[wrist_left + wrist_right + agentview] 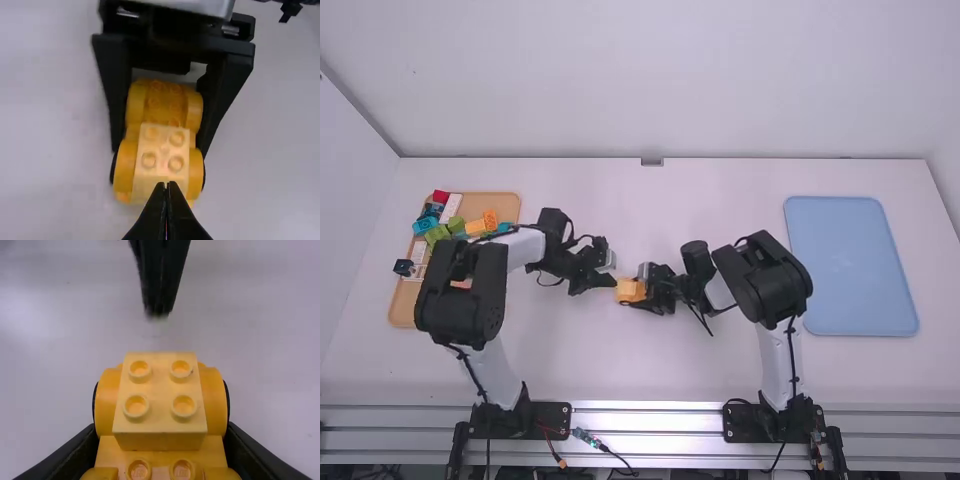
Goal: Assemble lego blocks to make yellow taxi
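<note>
Though paler on top, a studded yellow assembly (160, 395) snug in the right pincer (640, 290); left pincer (611, 281) narrow, tips together.

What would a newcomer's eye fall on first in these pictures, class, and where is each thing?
First comes the chunky yellow block build, pinched between the right arm's jaws near the middle of the white table, with the left arm's closed jaws close beside it. Next, the big blue tray stands out at the table's right, and the colourful blocks on a tan tray at its left.
</note>
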Controlling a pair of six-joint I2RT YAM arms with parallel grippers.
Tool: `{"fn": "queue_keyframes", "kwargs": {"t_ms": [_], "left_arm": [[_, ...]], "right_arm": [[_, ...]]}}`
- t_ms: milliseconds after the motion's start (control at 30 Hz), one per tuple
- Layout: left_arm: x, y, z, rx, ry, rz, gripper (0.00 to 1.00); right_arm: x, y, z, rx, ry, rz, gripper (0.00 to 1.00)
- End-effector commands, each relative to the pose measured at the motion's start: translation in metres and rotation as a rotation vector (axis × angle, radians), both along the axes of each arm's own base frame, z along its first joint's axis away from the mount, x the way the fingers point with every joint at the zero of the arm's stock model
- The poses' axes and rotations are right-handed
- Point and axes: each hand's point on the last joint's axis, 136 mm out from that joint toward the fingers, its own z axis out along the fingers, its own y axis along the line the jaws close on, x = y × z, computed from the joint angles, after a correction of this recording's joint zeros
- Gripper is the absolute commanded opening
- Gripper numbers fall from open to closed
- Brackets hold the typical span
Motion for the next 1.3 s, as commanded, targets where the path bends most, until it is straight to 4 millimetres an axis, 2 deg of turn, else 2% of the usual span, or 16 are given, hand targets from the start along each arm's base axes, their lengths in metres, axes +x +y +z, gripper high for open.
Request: {"fn": "queue_keyframes", "kwargs": {"t_ms": [0,200,233,267,400,467,500,533,600,633,767,967,1067,1200,1267], "left_arm": [[0.016,0.002,0.041,-0.024,-0.135,0.002,0.02],[0.027,0.013,0.051,0.06,-0.185,0.067,0.02],[0.038,0.019,0.051,0.089,-0.178,0.139,0.26],[0.051,0.025,0.052,0.112,-0.174,0.219,1.0],[0.088,0.048,0.065,0.126,-0.146,0.468,0.99],[0.101,0.06,0.074,0.108,-0.118,0.569,0.99],[0.103,0.061,0.075,0.106,-0.115,0.578,0.99],[0.113,0.074,0.082,0.101,-0.08,0.678,0.99],[0.129,0.1,0.09,0.116,-0.038,0.853,0.99],[0.137,0.118,0.095,0.121,-0.008,0.97,0.99],[0.15,0.152,0.118,0.112,0.04,1.165,0.99],[0.155,0.168,0.146,0.14,-0.016,1.156,0.99],[0.157,0.178,0.157,0.132,0.001,1.217,0.99],[0.154,0.198,0.164,0.203,0.016,1.333,0.99],[0.149,0.202,0.166,0.243,0.024,1.347,0.99]], "right_arm": [[0.006,-0.005,-0.005,-0.014,0.028,-0.034,0.41],[0.008,-0.007,-0.005,-0.014,0.028,-0.04,0.43],[0.008,-0.008,-0.005,-0.013,0.027,-0.041,0.49],[0.008,-0.008,-0.005,-0.014,0.027,-0.042,0.52],[0.008,-0.008,-0.005,-0.013,0.027,-0.043,0.64],[0.008,-0.008,-0.005,-0.014,0.027,-0.043,0.74],[0.008,-0.008,-0.005,-0.014,0.027,-0.043,0.75],[0.008,-0.007,-0.005,-0.014,0.027,-0.041,0.85],[0.008,-0.008,-0.005,-0.014,0.028,-0.042,0.97],[0.009,-0.008,-0.006,-0.018,0.029,-0.047,0.99],[0.014,-0.014,-0.013,-0.079,0.036,-0.097,0.99],[0.01,-0.029,-0.008,-0.215,0.043,-0.12,0.99],[0.003,-0.049,-0.002,-0.35,0.036,-0.135,0.99],[-0.005,-0.07,0.01,-0.495,0.02,-0.163,1.0],[-0.005,-0.077,0.016,-0.541,0.008,-0.189,0.99]]}}
